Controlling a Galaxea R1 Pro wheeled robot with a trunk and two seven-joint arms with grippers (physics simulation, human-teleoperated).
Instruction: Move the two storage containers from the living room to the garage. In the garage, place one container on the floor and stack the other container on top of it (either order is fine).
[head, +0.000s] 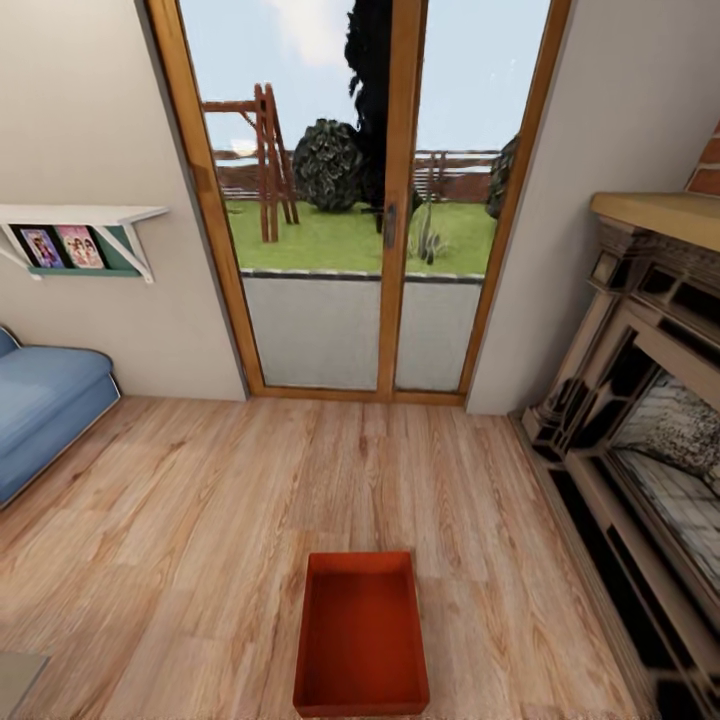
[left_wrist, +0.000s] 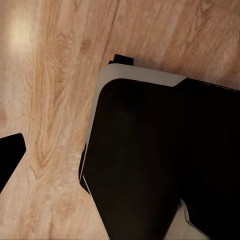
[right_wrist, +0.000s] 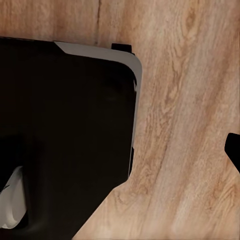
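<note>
One storage container (head: 361, 636) is seen empty on the living-room plank floor (head: 200, 500) before the glass doors (head: 360, 200); the gripper fingers are open, and a misjudged approach could push the container away.

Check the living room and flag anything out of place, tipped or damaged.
Nothing stands out. One red bin sits upright and empty on the wood floor, square to the glass doors. The sofa, shelf and fireplace look undisturbed.
</note>
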